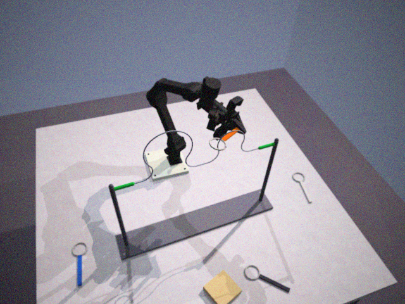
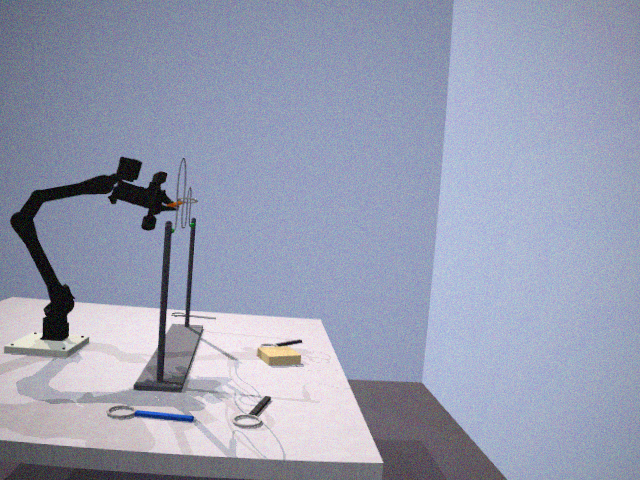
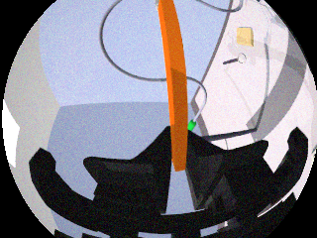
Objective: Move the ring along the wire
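Note:
The ring (image 1: 209, 142) (image 2: 196, 200) is roughly level around the thin grey wire (image 1: 202, 164) (image 3: 144, 78), at the inner leg of its smaller hump, left of the right post (image 1: 268, 170) in the top view. Contact between ring and wire cannot be told. My gripper (image 1: 238, 128) (image 2: 171, 205) (image 3: 173, 129) is shut on the orange handle (image 1: 230, 134) (image 2: 176, 204) (image 3: 175, 74), on the robot's side of the wire. Green parts sit beside the right post (image 1: 266, 145) (image 3: 192, 125) and the left post (image 1: 124, 186). The ring is mostly hidden in the wrist view.
A taller wire loop rises toward the left post (image 1: 118, 216) (image 2: 164, 299). Both posts stand on a dark base (image 1: 196, 225) (image 2: 170, 356). On the table lie a yellow block (image 1: 222, 287) (image 2: 279, 356) (image 3: 245, 36), a blue-handled ring (image 1: 79, 270) (image 2: 164, 415) and other handled rings.

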### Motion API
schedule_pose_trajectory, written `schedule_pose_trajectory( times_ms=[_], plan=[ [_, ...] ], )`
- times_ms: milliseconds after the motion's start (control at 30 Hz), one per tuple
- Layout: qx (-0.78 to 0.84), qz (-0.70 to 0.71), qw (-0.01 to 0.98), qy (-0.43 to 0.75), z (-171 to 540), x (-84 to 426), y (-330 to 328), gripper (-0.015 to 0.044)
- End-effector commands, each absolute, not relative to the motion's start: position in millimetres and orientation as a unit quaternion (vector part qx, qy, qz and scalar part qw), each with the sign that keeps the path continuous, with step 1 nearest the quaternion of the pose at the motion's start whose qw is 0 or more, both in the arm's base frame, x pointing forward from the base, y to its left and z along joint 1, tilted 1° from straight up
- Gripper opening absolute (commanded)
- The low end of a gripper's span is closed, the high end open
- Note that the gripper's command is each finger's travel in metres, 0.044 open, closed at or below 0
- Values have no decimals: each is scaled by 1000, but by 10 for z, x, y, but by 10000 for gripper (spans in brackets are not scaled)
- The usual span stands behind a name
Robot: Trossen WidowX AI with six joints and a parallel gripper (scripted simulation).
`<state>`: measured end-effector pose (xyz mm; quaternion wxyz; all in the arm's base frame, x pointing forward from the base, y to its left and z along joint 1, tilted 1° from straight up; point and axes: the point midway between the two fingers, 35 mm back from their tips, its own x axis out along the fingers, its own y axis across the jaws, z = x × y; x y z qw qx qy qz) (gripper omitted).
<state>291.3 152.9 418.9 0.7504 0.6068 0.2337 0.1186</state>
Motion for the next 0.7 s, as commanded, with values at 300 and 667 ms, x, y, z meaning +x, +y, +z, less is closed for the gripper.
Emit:
schedule_pose_trajectory(
  times_ms=[300,667],
  plan=[
    [504,90,823,245,4045,2913,1489,-150],
    [411,63,874,252,3923,2914,1419,-150]
  ],
)
